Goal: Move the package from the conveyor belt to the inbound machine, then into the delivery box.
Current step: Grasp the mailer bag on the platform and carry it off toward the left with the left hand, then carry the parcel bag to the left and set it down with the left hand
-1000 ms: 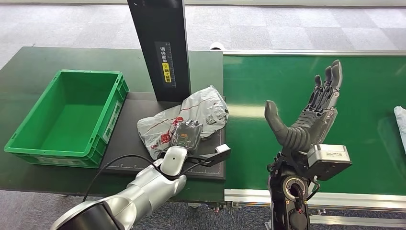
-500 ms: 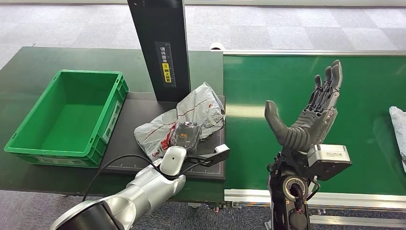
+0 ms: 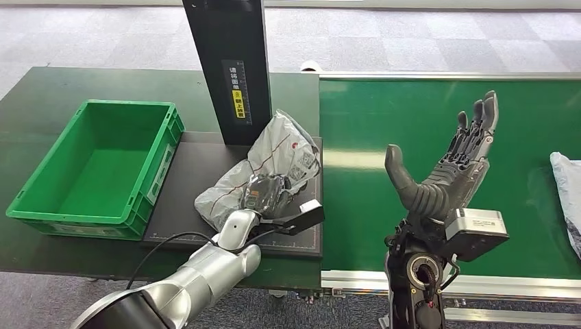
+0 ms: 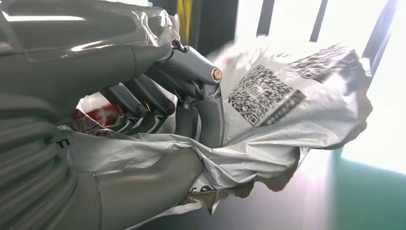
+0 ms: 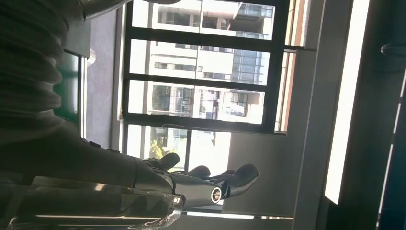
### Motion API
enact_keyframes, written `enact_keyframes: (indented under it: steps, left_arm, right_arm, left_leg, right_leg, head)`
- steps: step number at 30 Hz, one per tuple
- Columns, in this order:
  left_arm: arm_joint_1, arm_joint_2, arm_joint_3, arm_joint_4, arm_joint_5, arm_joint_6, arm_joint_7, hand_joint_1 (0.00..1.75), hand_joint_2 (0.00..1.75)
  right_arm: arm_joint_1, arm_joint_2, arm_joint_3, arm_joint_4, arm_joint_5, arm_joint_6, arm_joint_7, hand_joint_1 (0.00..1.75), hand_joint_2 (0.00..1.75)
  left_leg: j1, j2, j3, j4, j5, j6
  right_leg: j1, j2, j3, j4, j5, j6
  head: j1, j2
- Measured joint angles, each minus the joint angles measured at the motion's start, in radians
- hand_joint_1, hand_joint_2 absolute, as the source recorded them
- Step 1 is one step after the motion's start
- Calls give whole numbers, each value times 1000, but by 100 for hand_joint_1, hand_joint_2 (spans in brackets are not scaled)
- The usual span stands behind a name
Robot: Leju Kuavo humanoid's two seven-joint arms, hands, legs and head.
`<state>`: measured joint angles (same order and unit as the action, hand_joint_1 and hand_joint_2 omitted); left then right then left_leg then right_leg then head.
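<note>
A crumpled white plastic package (image 3: 274, 161) with red print and a code label lies on the black platform of the inbound machine (image 3: 185, 178), in front of its black upright column (image 3: 229, 68). My left hand (image 3: 266, 193) grips the package's near side; in the left wrist view the fingers (image 4: 191, 100) and thumb (image 4: 143, 187) pinch a fold of the bag (image 4: 287, 120). My right hand (image 3: 445, 164) is raised over the green conveyor belt (image 3: 356, 130), fingers spread, holding nothing. The green delivery box (image 3: 41, 178) stands empty to the left of the platform.
Another white package (image 3: 567, 188) lies on the belt at the right edge. A dark green table (image 3: 48, 89) carries the box and the machine. The belt's metal rim (image 3: 445, 75) runs along its far side. Grey carpet lies beyond.
My left hand has tightened on the package and drawn it up and leftward, so its far end now stands more upright. The second package has come further in from the right. My right hand shifted slightly right.
</note>
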<state>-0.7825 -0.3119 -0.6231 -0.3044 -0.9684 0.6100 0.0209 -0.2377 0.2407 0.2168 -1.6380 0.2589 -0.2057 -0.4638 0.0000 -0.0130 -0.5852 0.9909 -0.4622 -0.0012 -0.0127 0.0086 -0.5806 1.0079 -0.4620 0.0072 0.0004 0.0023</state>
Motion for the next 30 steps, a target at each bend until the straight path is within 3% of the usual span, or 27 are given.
enact_keyframes:
  steps: [2,4,8,12,17,25,28,30]
  left_arm:
    - [5,3,78,-85,41,52,-100,175,175]
    - [38,16,161,-252,38,52,-157,175,175]
    - [149,70,302,-635,28,43,-181,175,175]
    - [233,122,419,-851,59,52,-225,175,175]
    - [276,141,475,-958,61,54,-245,175,175]
    - [299,152,516,-1024,69,58,-280,175,175]
    - [293,174,622,-1072,115,74,-337,175,175]
    - [258,223,721,-1068,142,81,-318,175,175]
  right_arm:
    - [7,-3,-11,4,7,7,17,0,175]
    - [22,-7,-30,16,20,20,27,0,175]
    - [83,-17,-74,60,69,33,32,0,175]
    - [140,-27,-109,85,89,33,33,0,175]
    - [157,-30,-124,98,98,35,35,0,175]
    - [163,-32,-133,108,95,34,45,0,175]
    - [177,-41,-143,123,77,26,53,0,175]
    - [188,-48,-152,140,69,24,47,0,175]
  left_leg:
    - [0,0,0,0,0,0]
    - [0,1,0,0,0,0]
    - [0,3,0,0,-2,-1]
    - [1,2,-1,-1,-2,-2]
    - [1,2,-1,-1,-2,-2]
    - [1,2,-2,-1,-2,-2]
    - [1,4,-1,-1,-2,-2]
    - [2,5,-1,-1,-2,-3]
  right_leg:
    - [0,0,0,0,0,0]
    - [0,1,0,0,0,0]
    - [1,5,-1,0,0,0]
    - [2,4,-2,0,-2,-2]
    - [2,4,-2,0,-2,-2]
    - [2,4,-1,0,-2,-1]
    - [3,5,-2,1,-2,-2]
    - [4,6,-4,1,-1,-2]
  head:
    - [0,0]
    - [0,0]
    - [0,0]
    - [0,0]
    - [0,0]
    - [0,0]
    - [0,0]
    - [0,0]
